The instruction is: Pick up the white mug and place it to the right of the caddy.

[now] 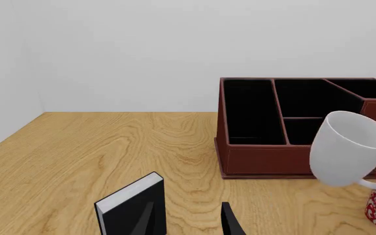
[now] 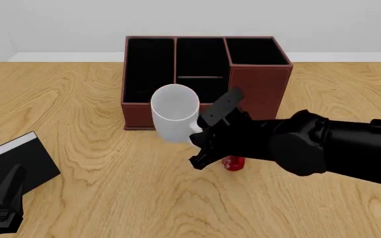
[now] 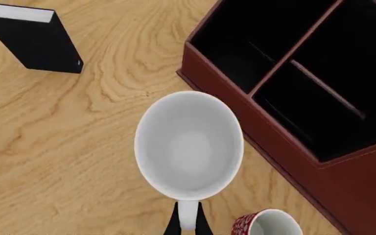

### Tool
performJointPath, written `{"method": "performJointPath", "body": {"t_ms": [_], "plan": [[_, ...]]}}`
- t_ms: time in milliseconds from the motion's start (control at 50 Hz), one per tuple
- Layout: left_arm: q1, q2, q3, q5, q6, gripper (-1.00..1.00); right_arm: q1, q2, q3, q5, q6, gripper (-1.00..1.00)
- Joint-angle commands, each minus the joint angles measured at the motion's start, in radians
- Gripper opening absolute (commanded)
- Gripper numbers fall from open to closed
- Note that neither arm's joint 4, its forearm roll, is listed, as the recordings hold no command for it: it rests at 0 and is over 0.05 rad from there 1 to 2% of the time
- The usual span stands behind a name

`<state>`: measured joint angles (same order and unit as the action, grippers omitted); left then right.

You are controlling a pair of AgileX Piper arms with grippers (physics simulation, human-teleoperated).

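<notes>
The white mug (image 2: 174,116) hangs tilted above the table, just in front of the caddy's front wall. My right gripper (image 2: 200,135) is shut on its loop handle. From the right wrist view I look straight down into the mug (image 3: 188,144), with the fingers (image 3: 186,226) pinching the handle. The left wrist view shows the mug (image 1: 348,147) before the caddy (image 1: 266,159). The dark reddish-brown caddy (image 2: 260,87) stands at the table's far middle, its four black compartments empty. My left gripper (image 2: 2,198) stays low at the near left, open and holding nothing.
A red mug with white lettering (image 2: 233,162) stands under my right arm, close below the held mug. A black book-like box with a white edge (image 2: 15,161) stands just ahead of my left gripper. A white wall runs behind the table.
</notes>
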<state>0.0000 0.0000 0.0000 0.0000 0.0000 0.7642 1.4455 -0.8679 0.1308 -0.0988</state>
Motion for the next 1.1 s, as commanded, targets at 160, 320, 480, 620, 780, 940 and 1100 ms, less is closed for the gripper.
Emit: {"method": "performJointPath", "body": {"t_ms": [160, 320, 480, 620, 780, 940, 1100], "plan": [[0.000, 0.000, 0.000, 0.000, 0.000, 1.00, -0.009, -0.092, 0.028, 0.017, 0.002, -1.00], [0.000, 0.000, 0.000, 0.000, 0.000, 1.00, -0.020, -0.127, 0.048, 0.020, 0.004, -1.00], [0.000, 0.000, 0.000, 0.000, 0.000, 1.00, -0.038, -0.158, 0.074, 0.020, 0.006, -1.00], [0.000, 0.000, 0.000, 0.000, 0.000, 1.00, -0.058, -0.207, 0.090, 0.035, 0.007, -1.00], [0.000, 0.000, 0.000, 0.000, 0.000, 1.00, -0.093, -0.276, 0.105, 0.061, 0.005, -1.00], [0.000, 0.000, 0.000, 0.000, 0.000, 1.00, -0.118, -0.325, 0.117, 0.079, -0.002, -1.00], [0.000, 0.000, 0.000, 0.000, 0.000, 1.00, -0.161, -0.362, 0.140, 0.093, -0.006, -1.00]]}}
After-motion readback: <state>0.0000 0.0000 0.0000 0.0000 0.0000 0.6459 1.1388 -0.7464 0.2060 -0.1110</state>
